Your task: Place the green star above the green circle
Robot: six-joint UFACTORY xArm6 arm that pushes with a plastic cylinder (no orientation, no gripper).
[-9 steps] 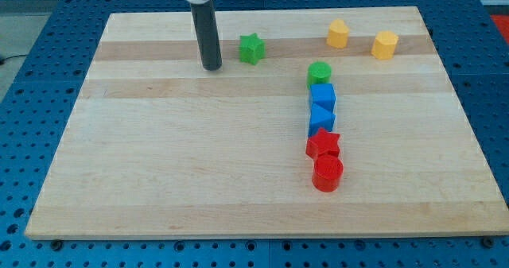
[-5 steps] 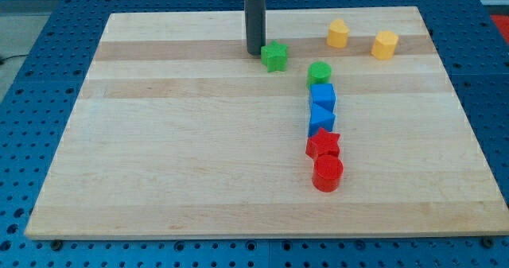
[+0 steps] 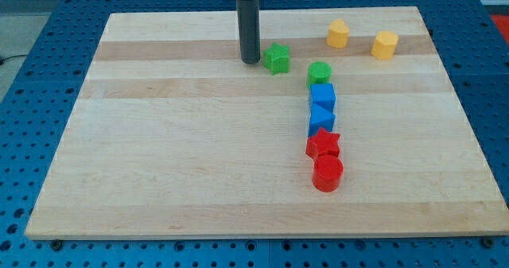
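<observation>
The green star [image 3: 277, 58] lies on the wooden board, up and to the left of the green circle [image 3: 319, 72]. A gap of bare board separates them. My tip [image 3: 250, 60] rests on the board just left of the star, close to it; whether it touches is unclear. The dark rod rises straight up from the tip to the view's top.
Below the green circle runs a column: two blue blocks [image 3: 322, 95] [image 3: 320, 118], a red star [image 3: 323, 144] and a red cylinder [image 3: 328, 173]. Two yellow blocks [image 3: 338, 33] [image 3: 384, 44] sit at the upper right. The board [image 3: 159, 141] lies on a blue perforated table.
My tip swept right from the board's upper left and pushed the green star right toward the green circle. It then shifted slightly left and down beside the star.
</observation>
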